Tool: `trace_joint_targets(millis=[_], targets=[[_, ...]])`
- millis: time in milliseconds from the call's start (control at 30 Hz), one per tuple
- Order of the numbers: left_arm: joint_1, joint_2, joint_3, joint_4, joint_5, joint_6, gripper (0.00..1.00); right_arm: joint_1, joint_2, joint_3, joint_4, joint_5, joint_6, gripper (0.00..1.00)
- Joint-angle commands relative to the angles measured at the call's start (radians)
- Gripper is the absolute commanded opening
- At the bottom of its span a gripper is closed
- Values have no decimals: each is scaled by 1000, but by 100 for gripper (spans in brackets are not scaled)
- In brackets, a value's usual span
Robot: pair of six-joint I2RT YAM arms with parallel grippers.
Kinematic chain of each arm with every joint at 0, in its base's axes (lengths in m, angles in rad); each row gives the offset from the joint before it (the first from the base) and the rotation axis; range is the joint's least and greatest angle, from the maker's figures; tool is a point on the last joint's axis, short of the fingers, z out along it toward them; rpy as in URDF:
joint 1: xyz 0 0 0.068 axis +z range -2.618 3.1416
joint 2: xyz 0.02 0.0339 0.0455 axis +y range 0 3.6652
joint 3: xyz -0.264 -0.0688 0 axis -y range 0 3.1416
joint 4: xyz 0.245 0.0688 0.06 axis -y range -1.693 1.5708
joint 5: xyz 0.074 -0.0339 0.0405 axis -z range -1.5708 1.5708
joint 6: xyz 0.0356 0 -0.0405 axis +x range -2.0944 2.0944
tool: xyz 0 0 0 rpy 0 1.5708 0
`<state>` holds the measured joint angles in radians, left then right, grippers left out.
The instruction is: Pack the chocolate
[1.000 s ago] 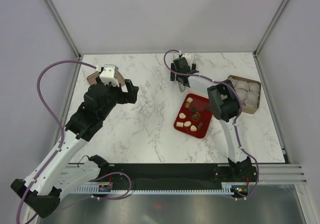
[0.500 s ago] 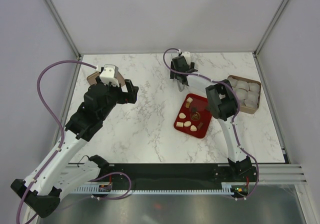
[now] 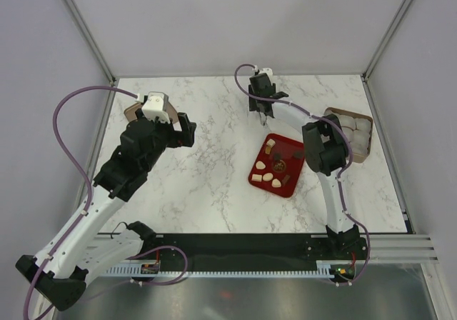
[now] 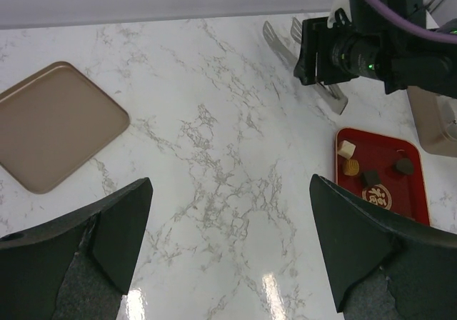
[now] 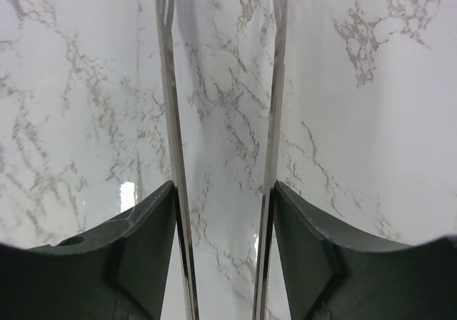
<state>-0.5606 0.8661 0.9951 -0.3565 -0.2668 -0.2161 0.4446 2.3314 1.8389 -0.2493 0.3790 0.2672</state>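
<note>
The chocolate (image 3: 270, 146) lies as several small cream and dark pieces on a red tray (image 3: 255, 178) right of centre. My right gripper (image 3: 263, 104) hovers behind the tray, closing on a pair of metal tongs (image 3: 263, 118). In the right wrist view both tong blades (image 5: 171, 120) press against the inner faces of my fingers, with bare marble between them. My left gripper (image 3: 187, 131) is open over the table's left side with nothing between its fingers. The left wrist view also shows the red tray (image 4: 418, 191), the chocolate (image 4: 347, 148) and the tongs (image 4: 335, 95).
A beige box (image 3: 355, 136) of white paper cups stands at the right edge, partly behind my right arm's elbow. A flat tan lid (image 3: 132, 111) lies at the far left, seen as the tan lid (image 4: 53, 123) in the left wrist view. Walls enclose the table.
My right gripper has partly closed onto the tongs and risen a little. The right elbow swung right, over part of the box. The left arm has not moved.
</note>
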Motion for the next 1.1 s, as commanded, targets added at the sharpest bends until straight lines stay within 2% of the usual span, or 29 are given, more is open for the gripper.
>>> trace_joint_targets(millis=[0,400,633,800,1067], targets=[[2,4,-3,53,-51,38,99,-3,-168,3,-59,-49,-48,61],[4,2,-4,53,-57,40,99,-3,-507,-153,-312,-203,-59,54],[4,4,-7,54,-58,41,99,-1,-777,-406,-422,-232,-25,52],[4,10,-6,53,-45,41,99,-1,-969,-518,-508,-244,-2,50],[4,8,-6,54,-43,41,99,6,-1118,-678,-587,-321,24,45]])
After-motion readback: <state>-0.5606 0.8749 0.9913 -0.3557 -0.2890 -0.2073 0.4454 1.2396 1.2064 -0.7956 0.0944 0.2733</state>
